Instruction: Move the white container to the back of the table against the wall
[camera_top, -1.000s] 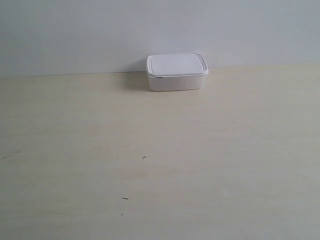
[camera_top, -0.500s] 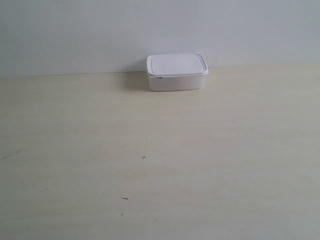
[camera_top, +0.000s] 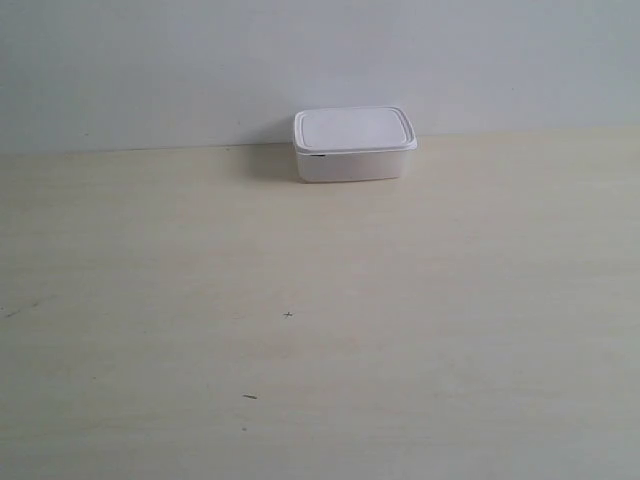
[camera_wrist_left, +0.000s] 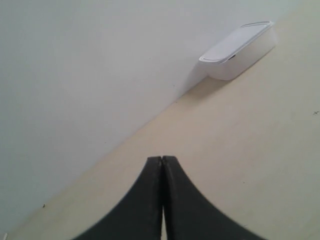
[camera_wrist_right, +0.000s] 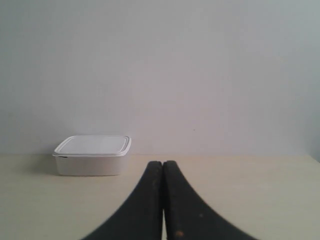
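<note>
The white container (camera_top: 353, 145) rests lid-on at the back of the pale wood table (camera_top: 320, 330), up against the plain grey-white wall (camera_top: 320, 60). No arm shows in the exterior view. In the left wrist view the container (camera_wrist_left: 240, 49) lies far off by the wall, and my left gripper (camera_wrist_left: 162, 159) is shut with nothing in it. The right wrist view has the container (camera_wrist_right: 92, 155) ahead and off to one side, well apart from my right gripper (camera_wrist_right: 163, 163), which is also shut and empty.
A few tiny dark specks (camera_top: 288, 315) mark the table in front of the container. The table's back edge meets the wall along the whole width.
</note>
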